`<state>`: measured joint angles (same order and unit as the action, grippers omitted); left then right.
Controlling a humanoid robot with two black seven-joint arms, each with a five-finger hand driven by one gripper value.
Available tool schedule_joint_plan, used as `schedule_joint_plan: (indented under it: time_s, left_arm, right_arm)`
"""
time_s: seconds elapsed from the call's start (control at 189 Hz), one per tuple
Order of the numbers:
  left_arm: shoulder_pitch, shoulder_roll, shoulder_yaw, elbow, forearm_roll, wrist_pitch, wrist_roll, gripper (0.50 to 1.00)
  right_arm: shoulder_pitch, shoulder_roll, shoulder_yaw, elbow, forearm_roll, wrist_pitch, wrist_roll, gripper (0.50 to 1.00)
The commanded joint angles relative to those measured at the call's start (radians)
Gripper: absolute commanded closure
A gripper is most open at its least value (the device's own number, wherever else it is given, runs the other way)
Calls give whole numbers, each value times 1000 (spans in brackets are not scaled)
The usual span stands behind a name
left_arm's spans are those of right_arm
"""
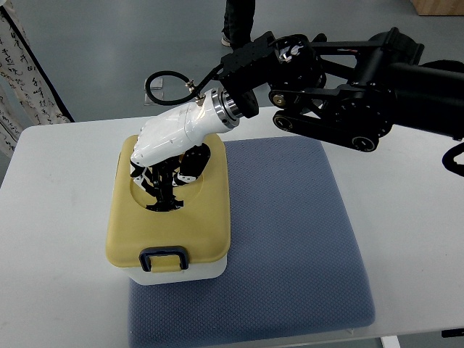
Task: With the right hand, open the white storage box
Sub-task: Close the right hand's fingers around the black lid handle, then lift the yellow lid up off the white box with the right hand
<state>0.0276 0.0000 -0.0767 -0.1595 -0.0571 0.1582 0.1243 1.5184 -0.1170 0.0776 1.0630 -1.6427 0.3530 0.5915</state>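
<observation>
A white storage box point(181, 274) with a yellow lid point(199, 217) stands on a blue-grey mat at the table's left middle. A dark blue latch handle point(164, 258) sits at the lid's near edge. My right hand point(168, 170), white-shelled with black fingers, reaches in from the right over the lid's round recess. Its fingers point(163, 192) point down into the recess and curl around the grip there. The lid lies flat on the box. The left arm is out of view.
The blue-grey mat point(290, 239) covers the middle of the white table point(51, 239). The black right arm point(348, 94) spans the upper right. A person's legs point(238, 22) stand beyond the table's far edge. A patterned cloth point(22, 72) hangs at far left.
</observation>
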Motion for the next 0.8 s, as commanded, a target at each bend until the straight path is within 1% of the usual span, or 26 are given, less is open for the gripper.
schedule_joint_plan:
  time_s: [0.0,0.244,0.36,0.418,0.657,0.705,0.795]
  left_arm:
    - [0,0,0,0,0,0,0,500]
    - [0,0,0,0,0,0,0,500]
    - [0,0,0,0,-1,0,0,500]
    - [0,0,0,0,0,0,0,500]
    - [0,0,0,0,0,0,0,500]
    - [0,0,0,0,0,0,0,500]
    - [0,0,0,0,0,0,0,500]
  right_arm:
    - [6,-1,8,0,7,0,2,1000]
    - [40,2,51,-1,37,1,8,1000]
    - [45,-21,100,-5,61,12,8,1000]
    - [43,-50,117,-12,70,12,7,1000]
    - [16,-230,171,-67,150,-2,5,1000]
    - [-3,-282,172,-83,165,-9,5,1000]
    - [-29,-343,175,-113,173,-29,5,1000]
